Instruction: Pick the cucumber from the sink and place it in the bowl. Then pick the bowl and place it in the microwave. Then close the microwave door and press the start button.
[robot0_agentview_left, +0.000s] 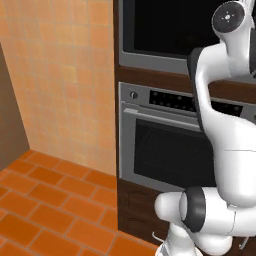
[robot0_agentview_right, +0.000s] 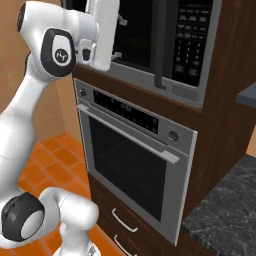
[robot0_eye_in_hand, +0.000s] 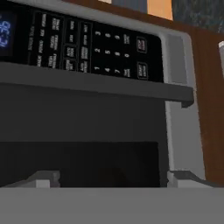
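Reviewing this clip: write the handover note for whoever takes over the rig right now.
Pincer: open, holding nothing, raised in front of the microwave and facing its control panel.
Microwave door: looks shut, flush with its frame.
Bowl and cucumber: the dark door glass hides whether they are inside.
Done, apparently: door closed.
Left: press the start button. The keys are too blurred to tell which one it is.
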